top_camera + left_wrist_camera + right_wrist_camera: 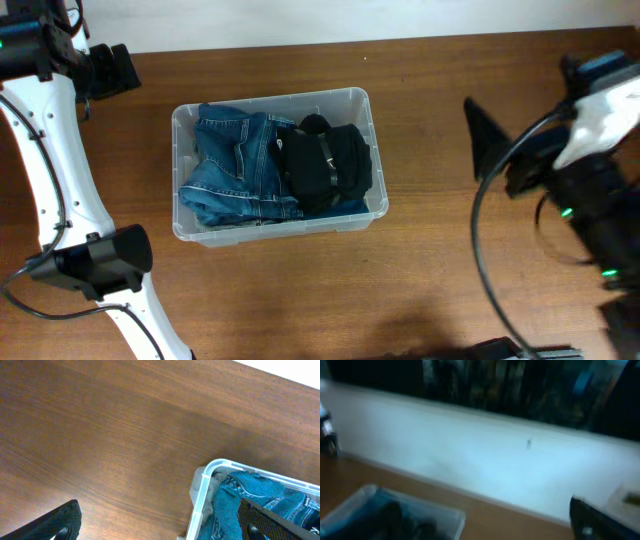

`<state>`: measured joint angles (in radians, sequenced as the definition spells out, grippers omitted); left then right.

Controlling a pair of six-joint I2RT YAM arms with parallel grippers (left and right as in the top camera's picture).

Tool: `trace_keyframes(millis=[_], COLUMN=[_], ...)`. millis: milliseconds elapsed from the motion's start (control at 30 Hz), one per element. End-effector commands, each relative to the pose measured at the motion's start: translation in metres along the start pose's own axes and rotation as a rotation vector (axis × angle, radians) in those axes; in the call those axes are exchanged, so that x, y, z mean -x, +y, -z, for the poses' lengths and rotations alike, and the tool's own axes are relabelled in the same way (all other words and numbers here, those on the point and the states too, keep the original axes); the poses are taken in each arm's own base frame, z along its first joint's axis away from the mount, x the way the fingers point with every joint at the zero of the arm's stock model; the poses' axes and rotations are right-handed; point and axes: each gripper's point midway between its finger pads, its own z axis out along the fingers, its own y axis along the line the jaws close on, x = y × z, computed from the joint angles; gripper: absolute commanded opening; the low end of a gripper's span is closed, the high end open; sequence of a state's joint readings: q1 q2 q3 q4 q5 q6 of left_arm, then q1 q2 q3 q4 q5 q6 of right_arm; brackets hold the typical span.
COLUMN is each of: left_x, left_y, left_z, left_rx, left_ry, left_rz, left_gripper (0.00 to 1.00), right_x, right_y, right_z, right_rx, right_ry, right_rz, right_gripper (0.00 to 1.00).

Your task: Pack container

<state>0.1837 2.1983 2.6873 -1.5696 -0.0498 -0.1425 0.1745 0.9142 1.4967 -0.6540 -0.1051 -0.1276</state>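
Observation:
The clear plastic container [372,110] stands on the wooden table, left of centre. It holds folded blue jeans [235,160] and a black garment [330,165] on the right side. My left gripper [122,68] is open and empty, above the table beyond the container's far left corner. In the left wrist view its fingers [160,527] are wide apart, with the container's corner [205,475] and the jeans [245,495] between them. My right gripper [488,140] is raised right of the container. The blurred right wrist view shows both fingers and the container [445,517].
A white wall [485,460] runs behind the table's far edge. The left arm's white links [60,170] and its black joint [100,262] lie left of the container. The right arm's cables [480,250] hang over the table's right side.

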Motion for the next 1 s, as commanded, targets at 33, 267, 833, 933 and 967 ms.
trace_keyframes(millis=[33, 267, 833, 933, 967], left_x=[0.000, 0.000, 0.000, 0.000, 0.000], left_y=[0.000, 0.000, 0.000, 0.000, 0.000], left_z=[0.002, 0.002, 0.002, 0.002, 0.002], left_rx=[-0.008, -0.008, -0.008, -0.008, -0.008], left_ry=[-0.001, -0.001, -0.001, -0.002, -0.001], left_rz=[0.004, 0.004, 0.004, 0.004, 0.004], left_gripper=[0.99, 0.99, 0.99, 0.99, 0.99], right_x=[-0.083, -0.214, -0.334, -0.334, -0.334], right_y=[0.004, 0.016, 0.023, 0.022, 0.021], right_z=[0.012, 0.022, 0.012, 0.012, 0.012], right_rx=[-0.010, -0.030, -0.045, -0.053, -0.056], right_ry=[-0.022, -0.041, 0.049, 0.047, 0.047], right_rz=[0.014, 0.015, -0.008, -0.007, -0.007], right_gripper=[0.98, 0.98, 0.98, 0.98, 0.98])
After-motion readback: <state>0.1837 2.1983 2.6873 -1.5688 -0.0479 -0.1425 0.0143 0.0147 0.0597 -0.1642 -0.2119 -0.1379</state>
